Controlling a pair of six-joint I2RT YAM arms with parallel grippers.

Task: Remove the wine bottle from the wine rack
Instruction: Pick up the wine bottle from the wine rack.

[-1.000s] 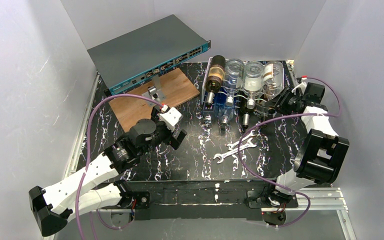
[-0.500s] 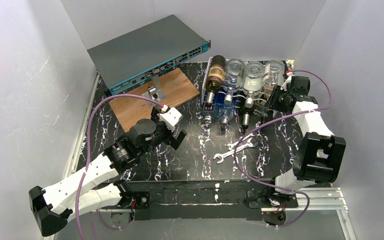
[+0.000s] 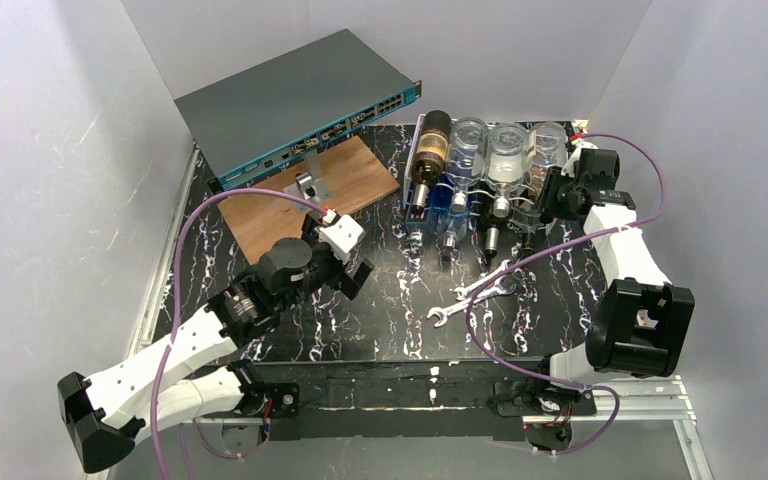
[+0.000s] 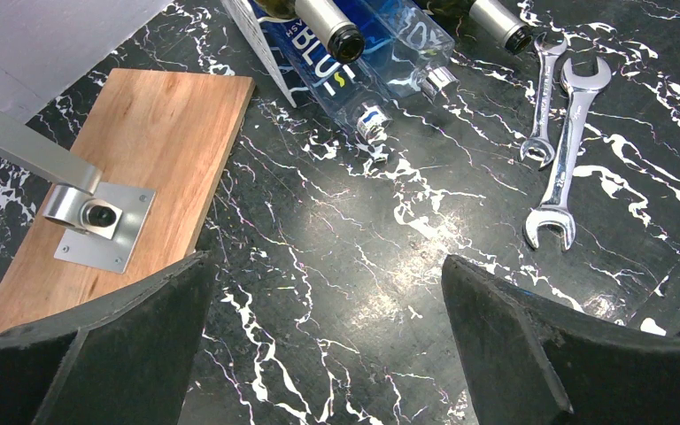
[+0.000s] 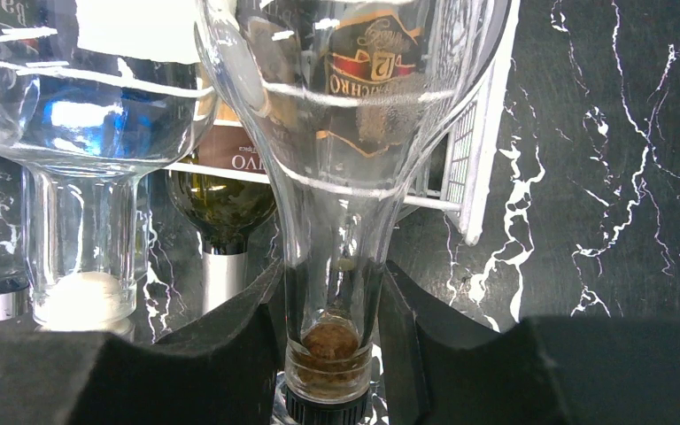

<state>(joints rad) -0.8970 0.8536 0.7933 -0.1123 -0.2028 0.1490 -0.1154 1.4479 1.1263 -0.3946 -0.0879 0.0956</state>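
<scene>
Starting nearest our bases, we find the left gripper [image 4: 328, 292] hanging over the black marbled table [image 4: 363, 221], with its jaws spread wide and nothing between them. A little further out, two wrenches [image 4: 556, 150] lie side by side on the marble, toward the right. Off to the left sits a wooden board [image 4: 142, 133] with a small metal bracket [image 4: 97, 220] fixed to its top.

Beyond the wrenches stands the wine rack [image 5: 482, 124], its bottles lying with their necks pointing back toward us. Blue bottles [image 4: 319, 62] fill part of the lower tier, their capped mouths poking out over the table. A dark bottle [image 3: 430, 148] takes the left end of the upper row, with clear ones beside it.

Our right gripper [image 5: 332, 310] is at the rack's right end. Its black fingers [image 5: 248, 323] press against both sides of a neck, so it is clamped on the wine bottle [image 5: 354, 106]. That clear, corked bottle lies in the rightmost upper cradle, with white wire crossing under its shoulder. A second clear bottle rests just beside it on the left, and a dark one shows in the tier below.

Farthest back, behind the board, the grey network switch [image 3: 295, 100] sits at an angle in the far left corner.
</scene>
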